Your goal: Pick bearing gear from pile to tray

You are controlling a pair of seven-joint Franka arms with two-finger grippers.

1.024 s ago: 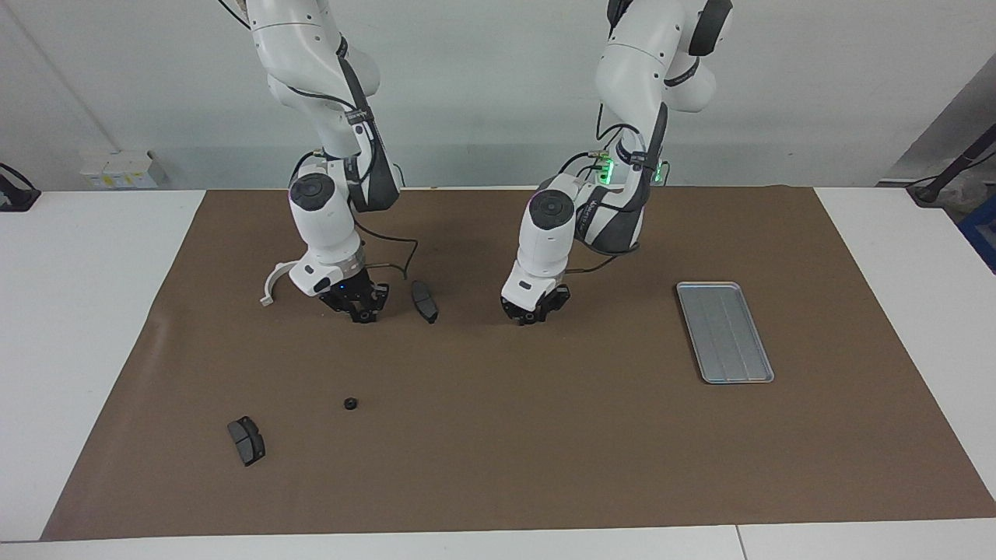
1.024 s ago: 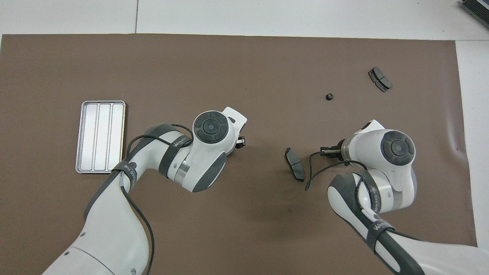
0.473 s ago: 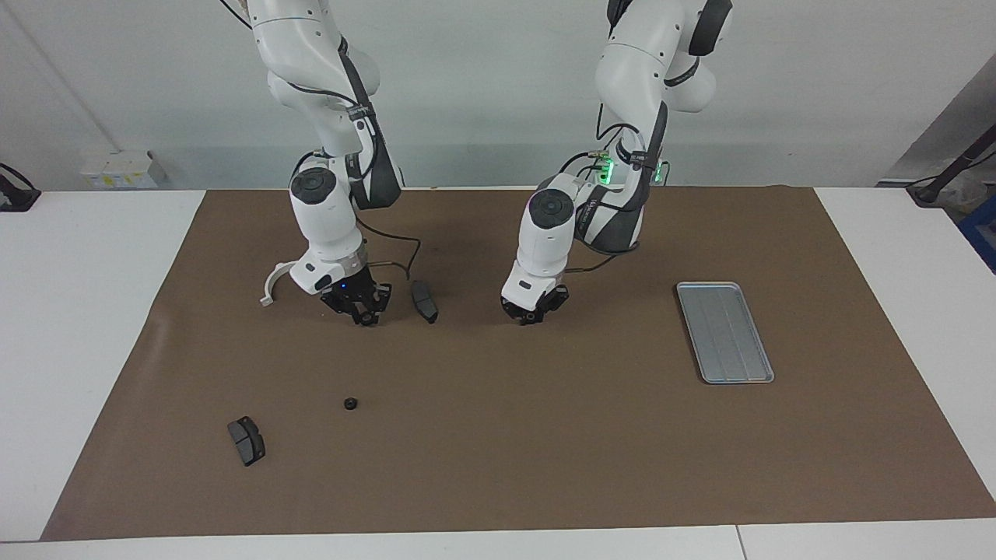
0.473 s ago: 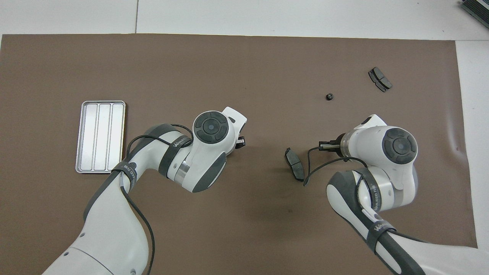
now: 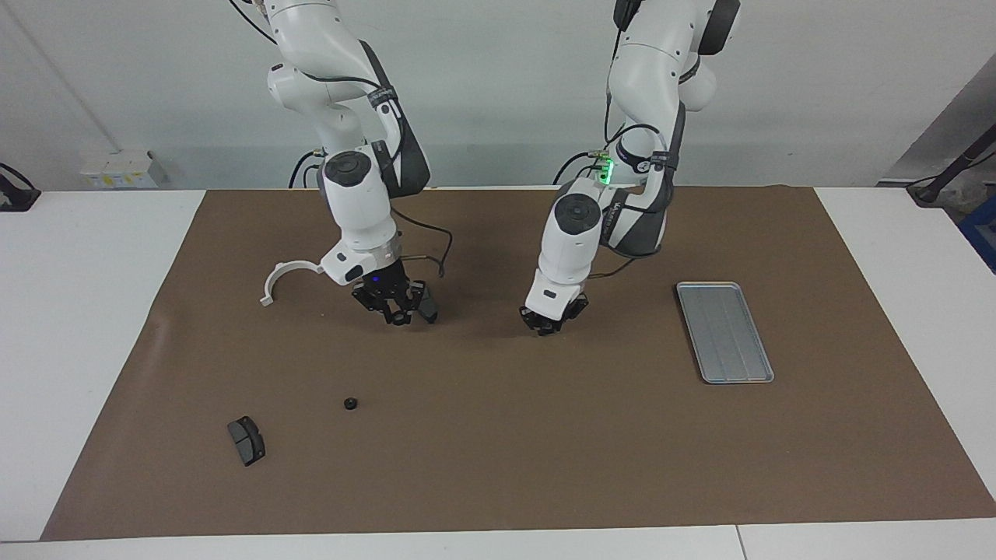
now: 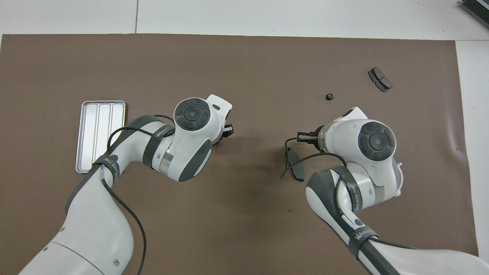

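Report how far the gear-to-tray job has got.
Done: nothing visible; the tray lies empty. In hand: the right gripper hangs low by a dark brake pad, the left gripper over bare mat; whether either holds a gear does not show. To do: one black gear lies on the mat, apart from both.

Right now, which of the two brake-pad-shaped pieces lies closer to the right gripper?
The brake-pad-shaped piece beside the right gripper, near the white bracket; the other brake-pad-shaped piece lies farthest from the robots.
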